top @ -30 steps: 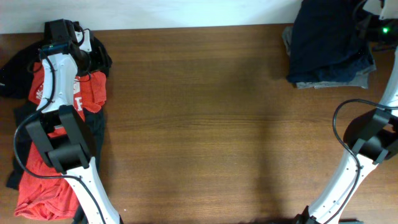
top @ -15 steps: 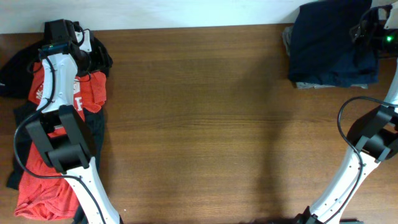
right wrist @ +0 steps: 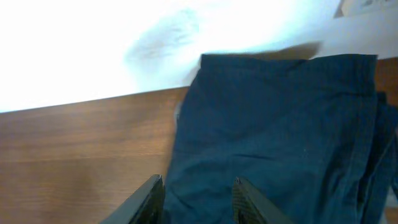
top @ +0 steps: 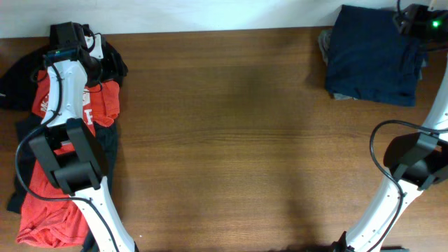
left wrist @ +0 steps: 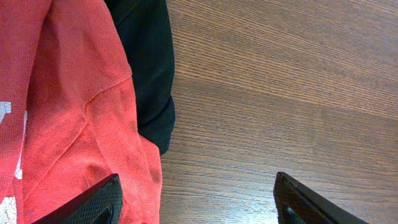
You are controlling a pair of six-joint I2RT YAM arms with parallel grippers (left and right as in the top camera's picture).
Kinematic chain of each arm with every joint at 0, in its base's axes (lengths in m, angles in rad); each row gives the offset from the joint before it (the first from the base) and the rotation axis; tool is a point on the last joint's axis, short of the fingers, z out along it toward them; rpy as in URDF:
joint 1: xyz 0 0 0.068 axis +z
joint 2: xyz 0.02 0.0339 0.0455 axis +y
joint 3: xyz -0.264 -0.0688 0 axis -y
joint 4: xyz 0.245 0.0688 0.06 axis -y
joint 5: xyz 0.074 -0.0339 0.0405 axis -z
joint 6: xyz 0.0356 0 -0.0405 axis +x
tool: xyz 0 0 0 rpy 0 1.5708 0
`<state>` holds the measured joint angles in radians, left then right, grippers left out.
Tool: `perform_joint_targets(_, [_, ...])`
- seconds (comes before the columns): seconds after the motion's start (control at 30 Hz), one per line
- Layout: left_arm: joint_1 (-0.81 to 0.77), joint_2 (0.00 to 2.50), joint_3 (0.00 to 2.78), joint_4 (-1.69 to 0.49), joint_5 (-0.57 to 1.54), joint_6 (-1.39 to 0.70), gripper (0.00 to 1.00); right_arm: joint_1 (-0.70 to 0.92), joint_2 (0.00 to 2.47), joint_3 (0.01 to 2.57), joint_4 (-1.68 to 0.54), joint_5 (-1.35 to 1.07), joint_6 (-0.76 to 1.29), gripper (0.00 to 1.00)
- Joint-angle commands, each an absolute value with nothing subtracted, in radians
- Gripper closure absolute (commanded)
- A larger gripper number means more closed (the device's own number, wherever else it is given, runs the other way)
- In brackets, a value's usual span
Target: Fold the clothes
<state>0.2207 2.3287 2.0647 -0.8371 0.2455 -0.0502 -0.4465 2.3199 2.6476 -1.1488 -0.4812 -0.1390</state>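
A folded dark navy piece [top: 371, 63] lies flat at the table's far right corner and fills the lower right part of the right wrist view [right wrist: 280, 137]. My right gripper [top: 411, 17] is at its far right edge; its fingers [right wrist: 198, 199] are open high above the navy cloth and hold nothing. A red T-shirt [top: 101, 105] with white lettering and black pieces [top: 17, 87] lie in a heap at the far left. My left gripper [top: 94, 59] is over that heap. In the left wrist view it is open [left wrist: 199, 205], with red cloth [left wrist: 62, 112] and black cloth [left wrist: 146, 74] beside bare wood.
A grey garment edge [top: 326, 45] shows under the navy piece on its left side. More red cloth [top: 42, 210] lies at the near left by the left arm's base. The wooden table [top: 231, 140] stretches between the two piles. A white wall [right wrist: 93, 43] is behind the far edge.
My right gripper has moved back toward the far edge. The navy piece has settled flatter and squarer, covering more of the grey garment. The left arm has not moved.
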Motion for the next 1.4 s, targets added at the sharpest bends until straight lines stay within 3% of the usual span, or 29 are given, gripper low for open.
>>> perform_joint_targets(0.0, [0.216, 2.338, 2.062, -0.838, 0.246, -0.056, 0.22, -0.439, 2.317, 2.654, -1.153, -0.362, -0.141, 0.6])
perform_joint_targets(0.07, [0.216, 2.338, 2.062, -0.838, 0.246, -0.056, 0.23, -0.439, 2.318, 2.654, -1.164, -0.34, -0.141, 0.67])
perform_joint_targets(0.17, [0.216, 2.338, 2.062, -0.836, 0.246, -0.056, 0.22, -0.439, 2.351, 2.653, -1.144, -0.241, -0.141, 0.91])
perform_joint_targets(0.23, [0.215, 2.338, 2.062, -0.83, 0.246, -0.056, 0.23, -0.439, 2.394, 2.647, -1.101, -0.207, -0.141, 0.96])
perform_joint_targets(0.73, [0.216, 2.341, 2.062, -0.828, 0.246, -0.056, 0.22, -0.442, 2.74, 2.64, -0.672, -0.107, -0.144, 0.96])
perform_joint_targets(1.0, [0.208, 2.341, 2.062, -0.831, 0.246, -0.056, 0.22, -0.453, 2.844, 2.642, -0.718, -0.152, -0.118, 0.95])
perform_joint_targets(1.1, [0.2, 2.341, 2.061, -0.831, 0.246, -0.056, 0.22, -0.453, 2.793, 2.666, -0.731, -0.191, -0.119, 0.88])
perform_joint_targets(1.23, [0.176, 2.341, 2.062, -0.831, 0.246, -0.056, 0.22, -0.445, 2.691, 2.769, -0.809, -0.44, -0.122, 0.79])
perform_joint_targets(1.37, [0.146, 2.341, 2.062, -0.823, 0.234, -0.052, 0.21, -0.402, 2.643, 2.867, -0.918, -0.479, -0.131, 0.75])
